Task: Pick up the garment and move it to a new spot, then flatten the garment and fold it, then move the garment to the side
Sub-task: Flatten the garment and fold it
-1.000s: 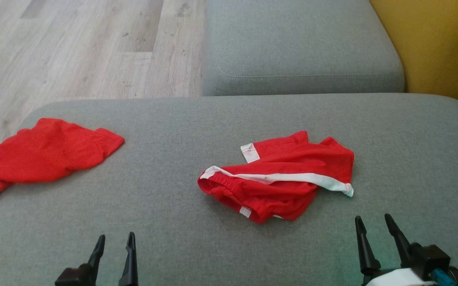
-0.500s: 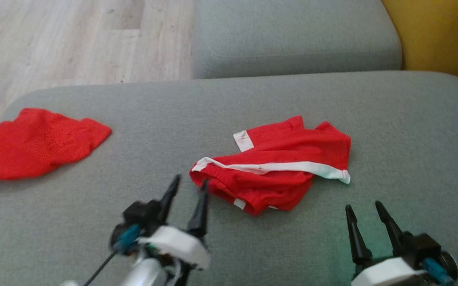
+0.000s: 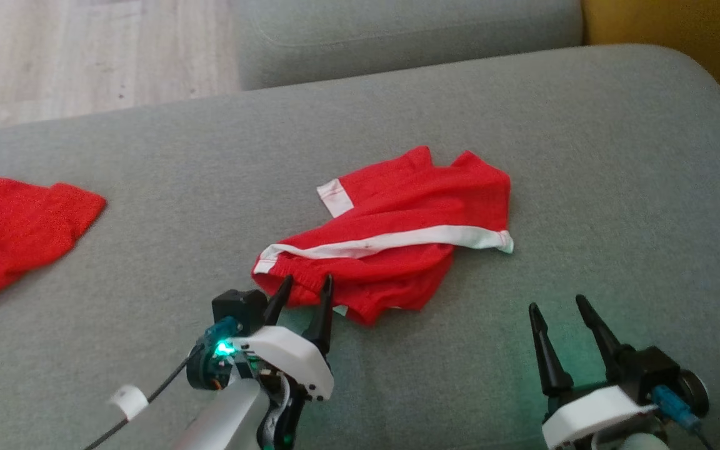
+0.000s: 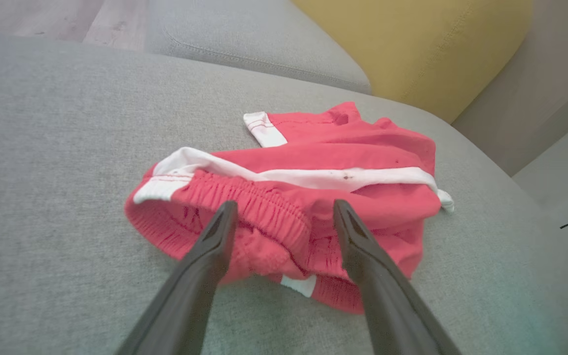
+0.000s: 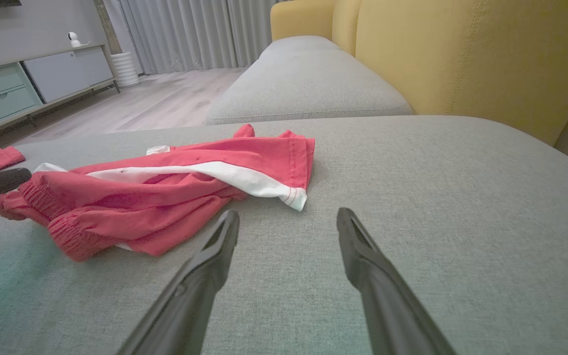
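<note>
Head view suggests the pick-up step: red shorts (image 3: 397, 237) lie crumpled in the middle of the sofa cushion (image 3: 616, 156), left claw (image 3: 308, 281) gaping empty at their waistband (image 3: 300, 294), right claw (image 3: 555, 303) open and empty nearby, so closing on that band likely comes next.

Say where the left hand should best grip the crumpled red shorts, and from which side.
Likely the gathered elastic waistband at the near-left end of the red shorts, coming in low from the robot's side. That bunched edge stands up off the grey cushion as a ridge, and the open left hand is aimed at it.
</note>
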### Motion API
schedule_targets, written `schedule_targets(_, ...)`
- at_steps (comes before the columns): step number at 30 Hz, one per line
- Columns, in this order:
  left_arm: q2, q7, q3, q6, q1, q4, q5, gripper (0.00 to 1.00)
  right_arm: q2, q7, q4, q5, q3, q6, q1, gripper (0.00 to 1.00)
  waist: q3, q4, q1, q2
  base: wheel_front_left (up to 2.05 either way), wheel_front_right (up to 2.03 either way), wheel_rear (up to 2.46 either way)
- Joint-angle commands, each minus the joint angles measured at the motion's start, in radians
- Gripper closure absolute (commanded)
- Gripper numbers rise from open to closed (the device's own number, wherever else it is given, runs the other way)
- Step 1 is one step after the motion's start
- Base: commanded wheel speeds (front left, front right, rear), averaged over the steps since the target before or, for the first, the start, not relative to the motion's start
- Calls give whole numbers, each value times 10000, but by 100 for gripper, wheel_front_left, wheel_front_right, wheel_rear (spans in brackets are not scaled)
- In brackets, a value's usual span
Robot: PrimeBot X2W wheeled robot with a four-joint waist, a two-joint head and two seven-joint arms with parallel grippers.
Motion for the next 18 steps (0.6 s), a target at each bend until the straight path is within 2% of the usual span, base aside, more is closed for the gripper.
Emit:
schedule_targets(1,-9,-118,274,-57,-605,-27,-106,0,-66,-25,-314,-27,261,75,-523,0,202,-209,-2,0,0,0,0)
schedule_targets(8,-60,-342,402,14,-1028,896,-445,0,-66,-101,-196,71,340,75,-725,0,450,-509,-2,0,0,0,0)
schedule_targets(18,-87,-689,510,146,-693,1242,-1166,0,-66,-200,-41,98,241,75,-790,0,506,-550,-2,0,0,0,0)
